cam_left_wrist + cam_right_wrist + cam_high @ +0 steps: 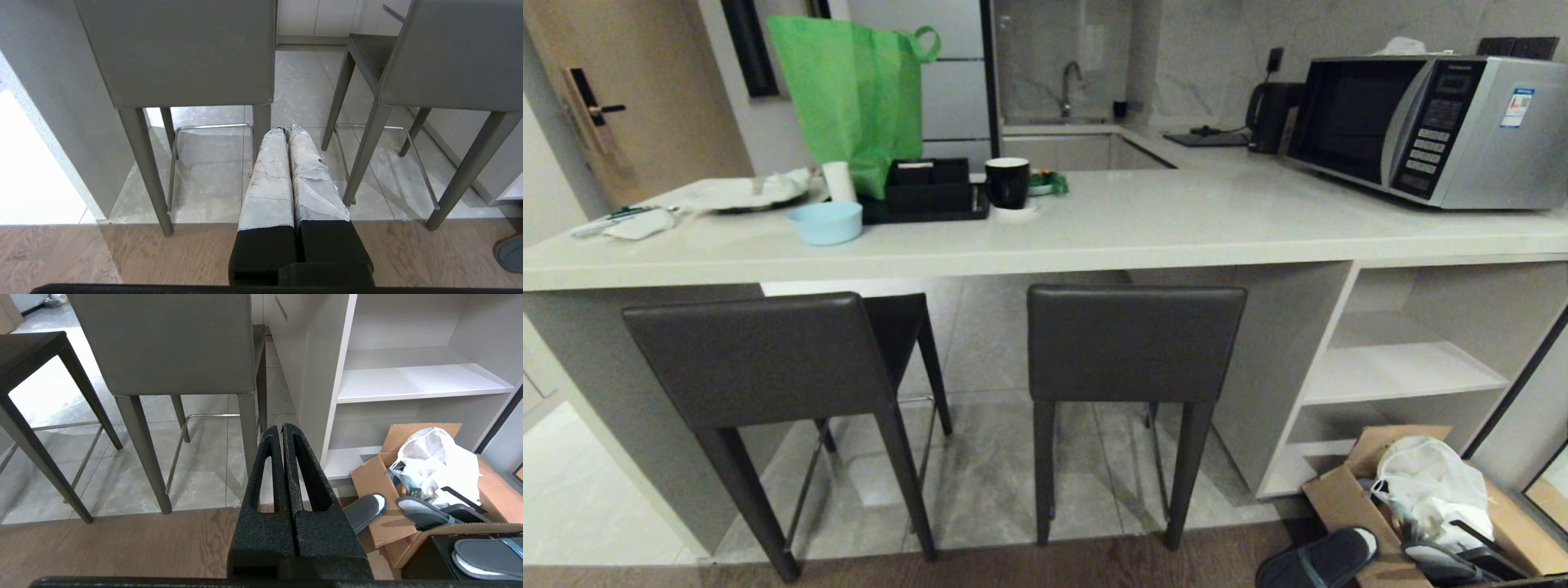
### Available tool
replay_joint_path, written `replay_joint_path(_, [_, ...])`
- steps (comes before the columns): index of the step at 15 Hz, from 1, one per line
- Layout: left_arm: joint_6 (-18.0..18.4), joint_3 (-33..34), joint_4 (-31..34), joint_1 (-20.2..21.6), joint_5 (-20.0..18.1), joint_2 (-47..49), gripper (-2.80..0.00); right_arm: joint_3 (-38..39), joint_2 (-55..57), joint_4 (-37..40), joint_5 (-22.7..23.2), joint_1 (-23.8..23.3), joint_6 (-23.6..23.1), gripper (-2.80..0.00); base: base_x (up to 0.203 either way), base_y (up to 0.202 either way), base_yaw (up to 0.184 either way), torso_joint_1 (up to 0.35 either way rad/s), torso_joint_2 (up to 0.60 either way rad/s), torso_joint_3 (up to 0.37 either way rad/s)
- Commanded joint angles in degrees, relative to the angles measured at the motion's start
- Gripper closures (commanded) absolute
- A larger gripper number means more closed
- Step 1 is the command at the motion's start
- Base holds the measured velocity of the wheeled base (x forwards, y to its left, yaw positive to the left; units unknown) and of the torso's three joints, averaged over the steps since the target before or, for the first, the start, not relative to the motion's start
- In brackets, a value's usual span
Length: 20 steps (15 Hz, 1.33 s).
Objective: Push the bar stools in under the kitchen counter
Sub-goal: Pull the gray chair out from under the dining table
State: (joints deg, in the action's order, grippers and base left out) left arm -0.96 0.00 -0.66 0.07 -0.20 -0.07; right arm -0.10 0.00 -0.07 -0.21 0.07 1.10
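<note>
Low before the stools, my left gripper point(286, 130) hangs with its two taped fingers point(269, 179) pressed together, holding nothing. It is over the seam where wood floor point(163, 257) meets grey tile point(212, 179), aimed into the gap between the two stools, touching neither. My right gripper point(282, 428) sits likewise: black fingers point(304, 486) closed flat against each other, empty, pointing at the right stool's near leg and the counter's side panel.

Left stool point(760, 359): backrest toward me, angled slightly, seat partly under the counter point(1094, 233); rear legs stand at the tile's edge. Right stool point(1135, 343): backrest square to me, just below the slab's front edge, rear legs also near the tile edge. Both backrests are on my side of the slab. A thin metal footrest point(212, 126) runs between the left stool's legs.

Right of the stools, open shelves point(1405, 371) fill the counter's end. On the floor beside them, a cardboard box point(1347, 490) with a white bag point(1429, 482), and grey slippers point(1319, 559).

On the slab: green bag point(854, 94), black tray point(927, 192), black mug point(1007, 181), blue bowl point(826, 222), microwave point(1429, 126).
</note>
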Motion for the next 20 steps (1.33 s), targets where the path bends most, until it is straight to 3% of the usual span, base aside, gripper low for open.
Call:
replay_joint_path(1, [0.00,0.18,-0.04,0.01,0.03,0.07,0.00,0.01,0.00,-0.01,0.03,0.01,0.05,0.00,0.000,0.000,0.000,0.000,0.00,0.000])
replay_joint_path(10, [0.00,0.18,-0.04,0.01,0.03,0.07,0.00,0.01,0.00,-0.01,0.02,0.01,0.04,0.00,0.001,0.018,0.000,0.001,0.00,0.002])
replay_joint_path(20, [0.00,0.18,-0.04,0.01,0.03,0.07,0.00,0.01,0.00,-0.01,0.03,0.01,0.05,0.00,0.000,0.194,0.001,0.003,0.00,0.000])
